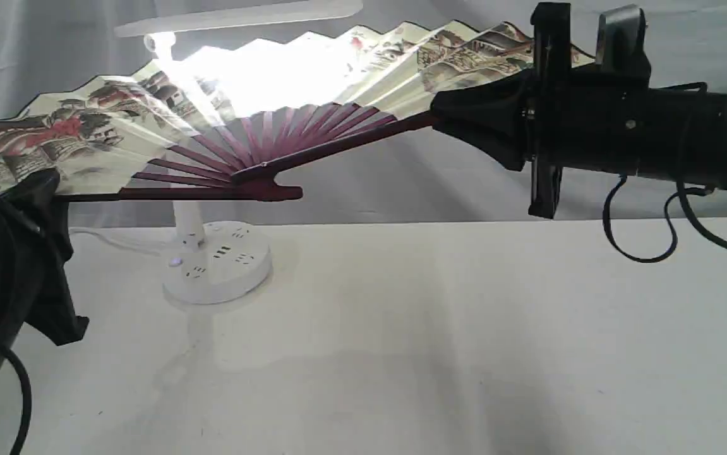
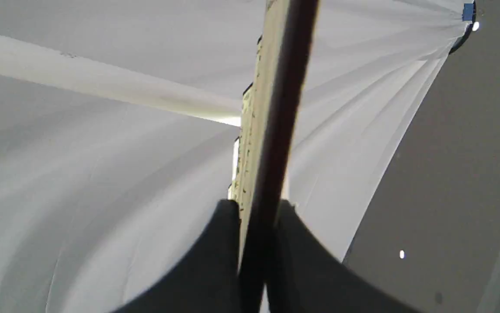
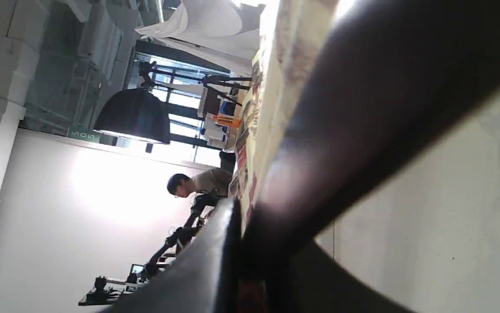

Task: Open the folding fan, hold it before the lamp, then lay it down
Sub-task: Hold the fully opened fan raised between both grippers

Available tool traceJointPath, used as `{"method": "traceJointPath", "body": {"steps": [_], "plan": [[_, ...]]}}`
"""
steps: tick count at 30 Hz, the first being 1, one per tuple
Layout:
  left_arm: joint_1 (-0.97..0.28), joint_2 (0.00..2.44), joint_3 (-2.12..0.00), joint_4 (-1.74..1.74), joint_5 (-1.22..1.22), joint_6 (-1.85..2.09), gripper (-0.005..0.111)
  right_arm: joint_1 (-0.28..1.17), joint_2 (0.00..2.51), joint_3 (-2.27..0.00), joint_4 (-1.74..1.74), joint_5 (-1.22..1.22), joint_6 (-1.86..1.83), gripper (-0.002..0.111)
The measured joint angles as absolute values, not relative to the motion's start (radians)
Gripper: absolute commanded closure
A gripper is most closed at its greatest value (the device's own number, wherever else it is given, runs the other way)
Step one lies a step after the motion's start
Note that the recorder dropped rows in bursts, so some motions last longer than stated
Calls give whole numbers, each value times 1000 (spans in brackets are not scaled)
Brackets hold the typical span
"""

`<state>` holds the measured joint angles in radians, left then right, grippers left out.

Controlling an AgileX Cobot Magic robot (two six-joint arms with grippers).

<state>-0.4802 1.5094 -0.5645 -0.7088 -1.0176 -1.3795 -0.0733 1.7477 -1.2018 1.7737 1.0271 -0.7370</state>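
The folding fan (image 1: 262, 88) is spread wide open in the air, cream paper painted with houses and red blossoms, maroon ribs meeting at a pivot low in the middle. It hangs in front of the lit white lamp (image 1: 215, 259), whose glow shines through the pleats; the bar head pokes out above. My left gripper (image 1: 44, 189) is shut on the fan's left outer rib (image 2: 276, 130). My right gripper (image 1: 442, 117) is shut on the right outer rib (image 3: 341, 130). Both wrist views show dark fingers clamped on a rib, seen edge-on.
The white table (image 1: 432, 328) spreads below and right of the lamp base. Grey cloth (image 1: 401, 177) hangs behind. Black cables (image 1: 641, 234) dangle from the right arm. A lamp cord (image 1: 110, 240) runs left along the tabletop.
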Motion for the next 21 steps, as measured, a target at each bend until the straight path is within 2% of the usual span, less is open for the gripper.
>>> {"method": "traceJointPath", "body": {"steps": [21], "plan": [[-480,1509,-564,-718,-965,-1384,107,-73,1748,-1202,1774,1025,-737,108]]}}
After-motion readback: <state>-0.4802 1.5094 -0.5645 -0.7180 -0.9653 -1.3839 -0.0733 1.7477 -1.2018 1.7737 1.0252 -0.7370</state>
